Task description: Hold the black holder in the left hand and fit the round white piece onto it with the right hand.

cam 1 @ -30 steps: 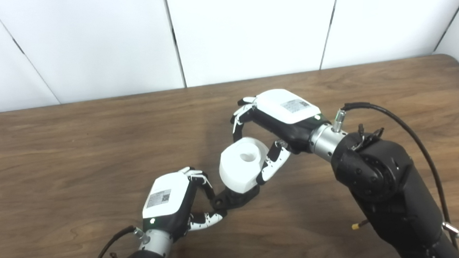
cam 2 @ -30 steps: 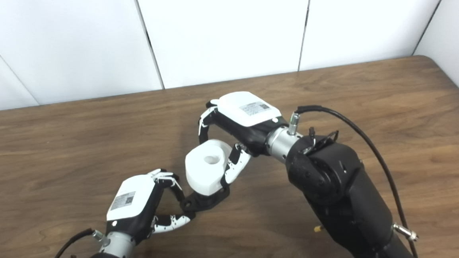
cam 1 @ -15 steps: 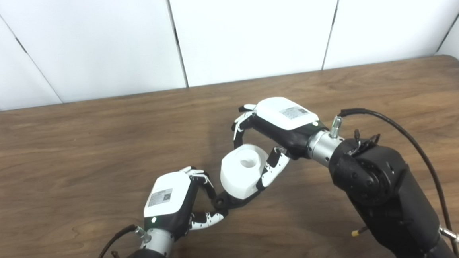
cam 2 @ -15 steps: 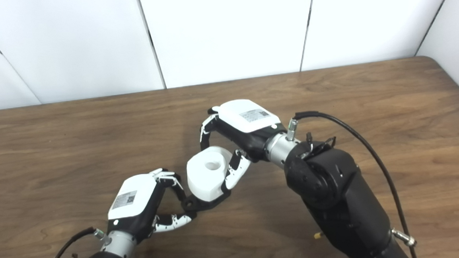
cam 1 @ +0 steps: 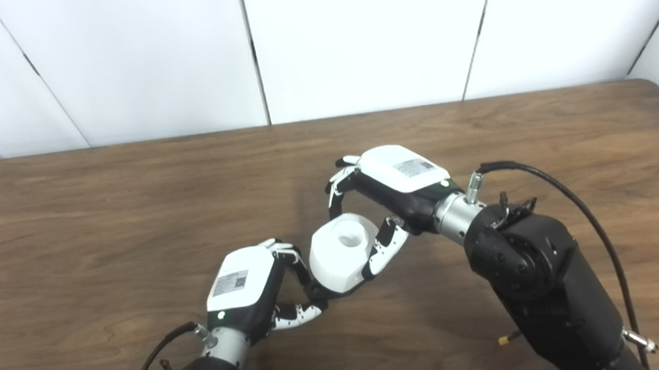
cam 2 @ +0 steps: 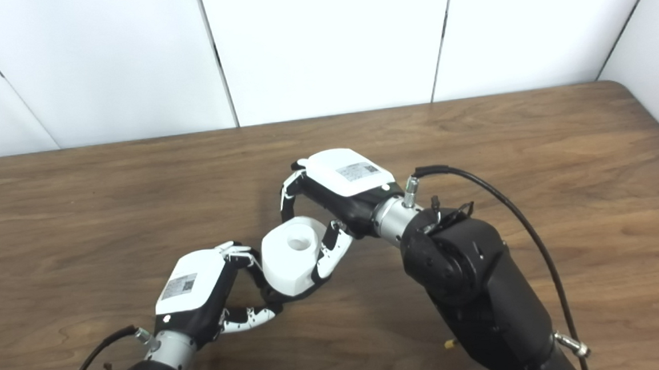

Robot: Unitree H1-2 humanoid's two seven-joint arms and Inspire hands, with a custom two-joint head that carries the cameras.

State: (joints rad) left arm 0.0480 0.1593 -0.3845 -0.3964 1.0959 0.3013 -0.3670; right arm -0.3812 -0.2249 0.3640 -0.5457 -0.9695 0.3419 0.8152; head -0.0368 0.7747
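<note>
The round white piece (cam 1: 340,254), a thick disc with a hole in its top, sits low over the black holder (cam 1: 327,291), whose dark edge shows just beneath it. My right hand (cam 1: 384,196) is shut on the white piece, fingers behind it and thumb at its front right. My left hand (cam 1: 250,290) pinches the holder's left end near the table's front. Most of the holder is hidden under the white piece (cam 2: 291,259).
The brown wooden table (cam 1: 108,221) stretches wide around both hands, with its far edge against white wall panels. My bulky black right forearm (cam 1: 535,269) and its cable cross the table's front right.
My right hand has brought the white piece down and a little left onto the holder, covering more of it. The left hand has stayed in place. The camera has shifted slightly.
</note>
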